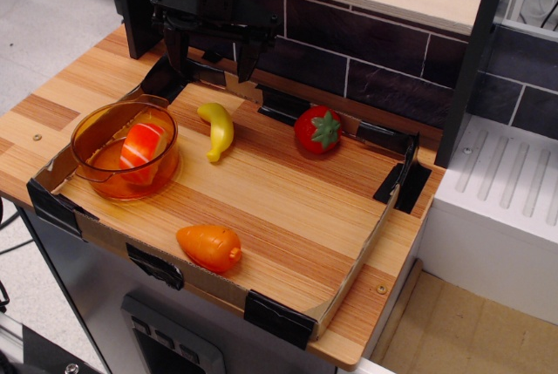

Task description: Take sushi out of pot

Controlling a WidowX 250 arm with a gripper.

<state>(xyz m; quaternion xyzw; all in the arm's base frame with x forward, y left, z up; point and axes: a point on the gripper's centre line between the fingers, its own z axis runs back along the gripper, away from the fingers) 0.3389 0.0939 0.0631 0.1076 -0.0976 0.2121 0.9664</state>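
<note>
- The sushi [142,149] lies inside the pot [96,130], leaning tilted against the pot's wall, its orange-red top with white stripes facing up and outward.
- The pot stands near the left corner of the counter [288,208], close to the low cardboard rim that runs along the counter's edges (black clips hold that rim at the corners).
- The gripper [214,58] hangs over the back edge of the counter, above and behind the pot, well apart from it and from the sushi.
- Its jaws stand wide open, the two dark fingers [247,62] pointing down with a clear gap between them, and they hold nothing.
- A yellow banana [217,129] lies just to the right of the pot, not touching it, toward the back edge.
- A red strawberry [317,130] with a green top rests further right, near the back edge.
- An orange carrot [209,247] lies near the front edge of the counter, well apart from the pot.
- A dark brick-pattern wall [366,51] rises behind the back edge.
</note>
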